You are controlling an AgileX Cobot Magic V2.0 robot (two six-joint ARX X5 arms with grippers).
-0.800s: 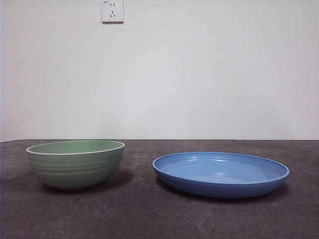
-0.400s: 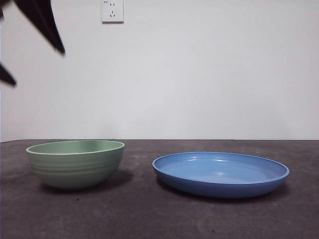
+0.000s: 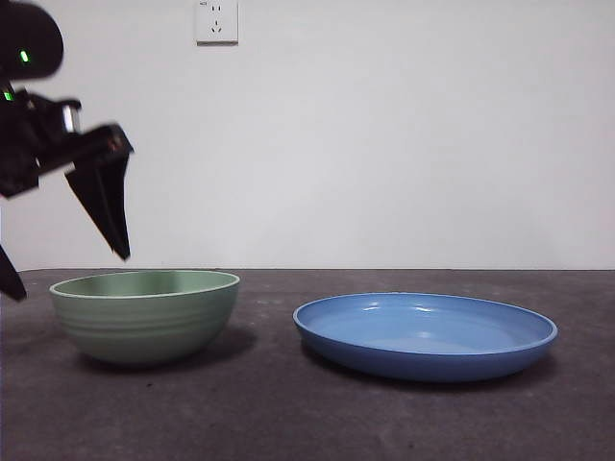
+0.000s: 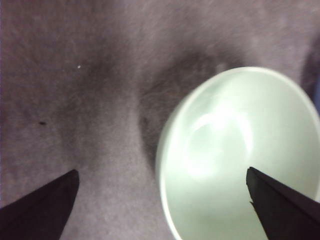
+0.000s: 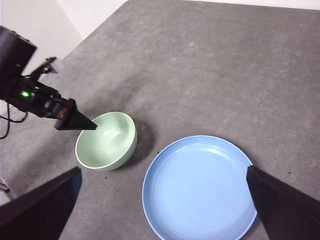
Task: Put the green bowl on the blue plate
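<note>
On gray table, left hand gapes empty over green bowl, beside blue plate.

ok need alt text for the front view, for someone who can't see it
A black left gripper hangs open above the left rim of a green bowl on a dark table. A blue plate sits apart to the bowl's right, before a white wall.

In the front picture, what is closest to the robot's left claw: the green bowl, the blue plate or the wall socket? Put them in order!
From the left gripper:
1. Green bowl, right below the open jaws.
2. Wall socket, high on the wall behind.
3. Blue plate, across the table on the other side.
</note>
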